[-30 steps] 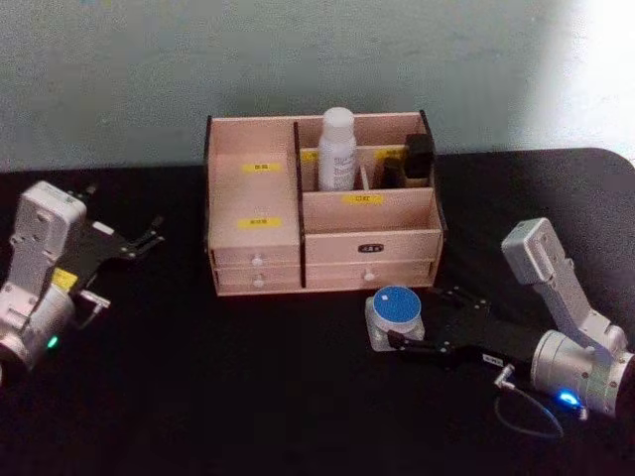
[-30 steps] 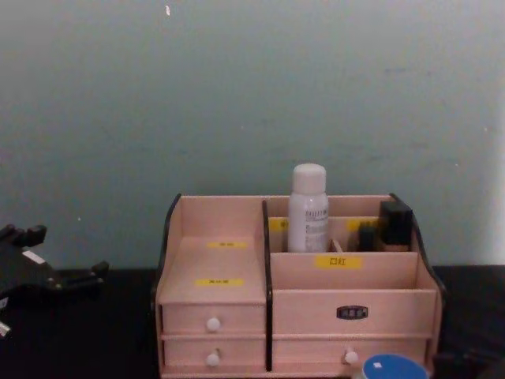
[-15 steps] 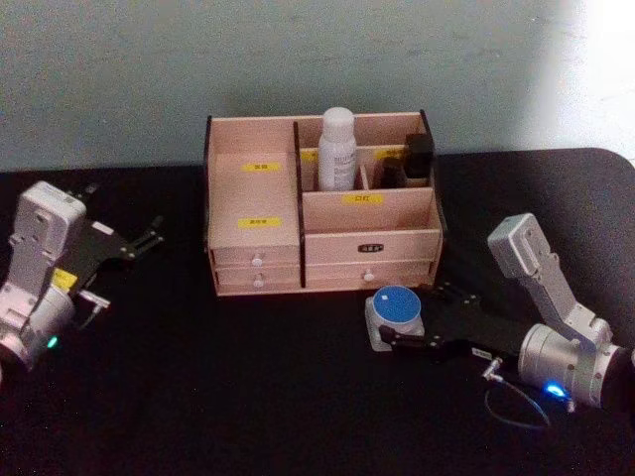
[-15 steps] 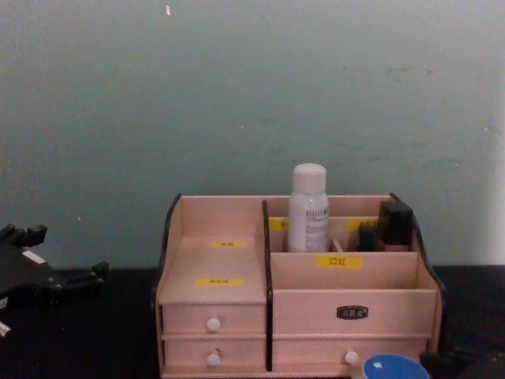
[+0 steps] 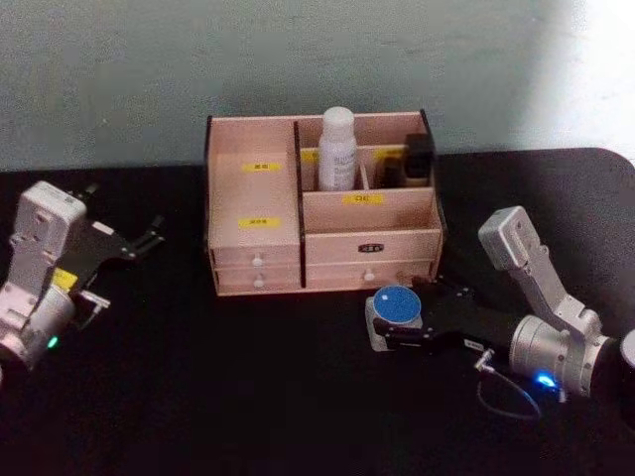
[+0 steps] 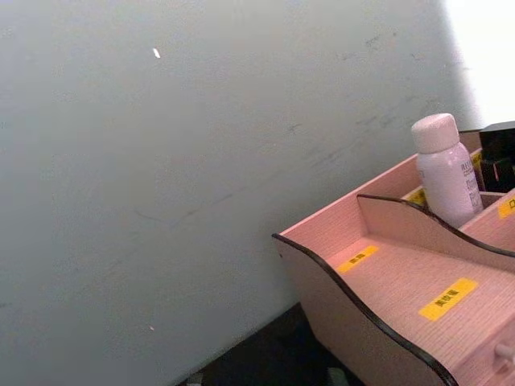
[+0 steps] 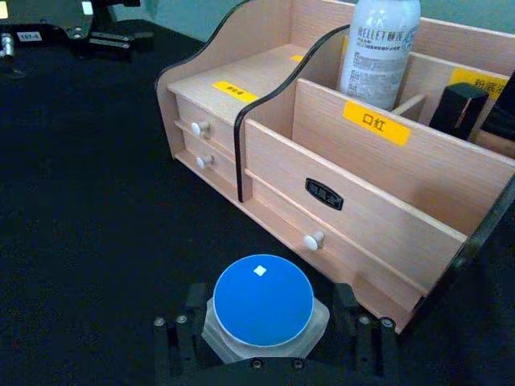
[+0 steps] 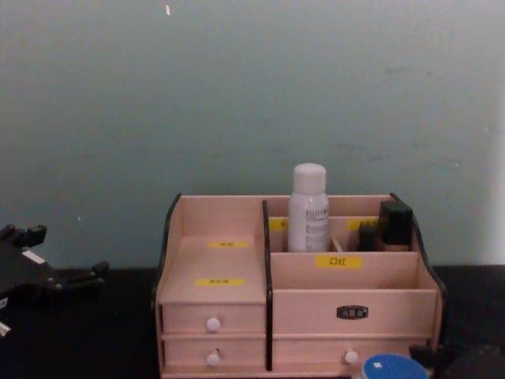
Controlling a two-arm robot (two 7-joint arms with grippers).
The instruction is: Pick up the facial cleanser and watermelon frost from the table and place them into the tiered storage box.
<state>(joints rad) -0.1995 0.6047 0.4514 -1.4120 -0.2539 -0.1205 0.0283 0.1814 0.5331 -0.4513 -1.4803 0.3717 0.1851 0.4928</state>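
So the right fingers [image 7: 179, 338] are spread open with the blue-lidded jar [image 7: 264, 301] sitting square between them, one finger on each side. The jar's resting on the tabletop [image 5: 248, 377], and I can't tell if the pads actually touch it. I'm guessing that jar is the watermelon frost. The box [image 5: 258, 248] is just beyond the fingertips, drawers facing them, so once they squeeze it should be a short lift up and over the front wall. The white bottle [image 5: 337, 149], presumably the cleanser, already stands in a back compartment. The left fingers [image 8: 79, 276] are open too, holding nothing, well off to the box's far side and looking parked.
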